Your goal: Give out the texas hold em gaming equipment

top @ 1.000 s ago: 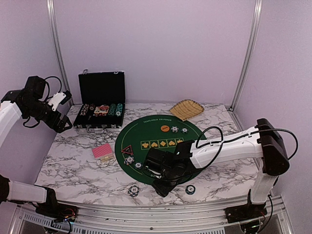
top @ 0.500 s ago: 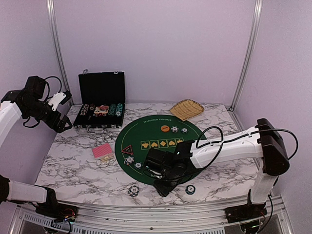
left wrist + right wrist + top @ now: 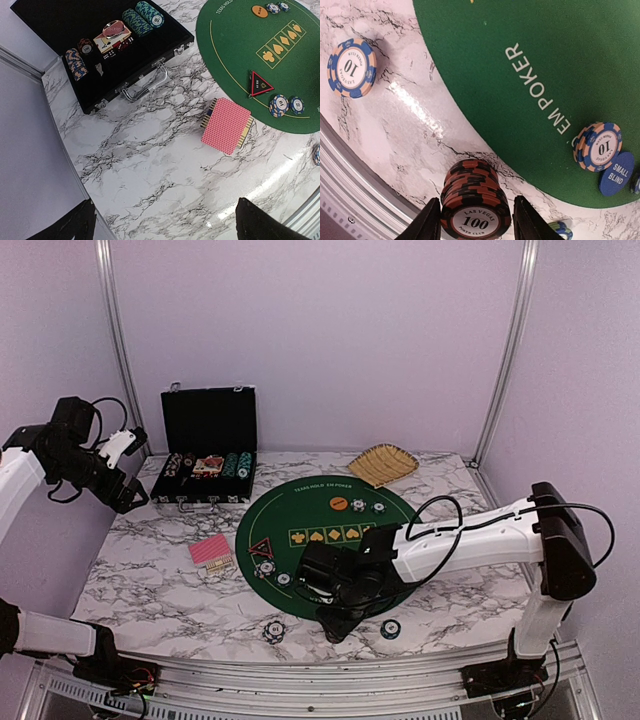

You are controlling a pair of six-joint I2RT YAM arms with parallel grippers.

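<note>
My right gripper (image 3: 336,626) (image 3: 476,224) is shut on a stack of red-black "100" poker chips (image 3: 474,200). It holds the stack upright at the marble just off the near edge of the round green mat (image 3: 330,530). Small stacks of blue-orange "10" chips lie on the marble (image 3: 273,630) (image 3: 351,67) and on the mat (image 3: 598,146), beside a blue small-blind button (image 3: 616,173). The pink-red card deck (image 3: 211,550) (image 3: 226,125), the triangular marker (image 3: 261,83) and the orange button (image 3: 339,503) lie further back. My left gripper (image 3: 128,492) (image 3: 170,222) is open and empty, high over the left side of the table.
An open black case (image 3: 205,480) (image 3: 100,45) with rows of chips stands at the back left. A tan woven basket (image 3: 382,463) sits at the back right. Another chip (image 3: 390,629) lies just right of my right gripper. The table's metal front rail (image 3: 350,200) is close by.
My right gripper has shifted very slightly at the mat's near edge with the chip stack in it. The left arm has not moved.
</note>
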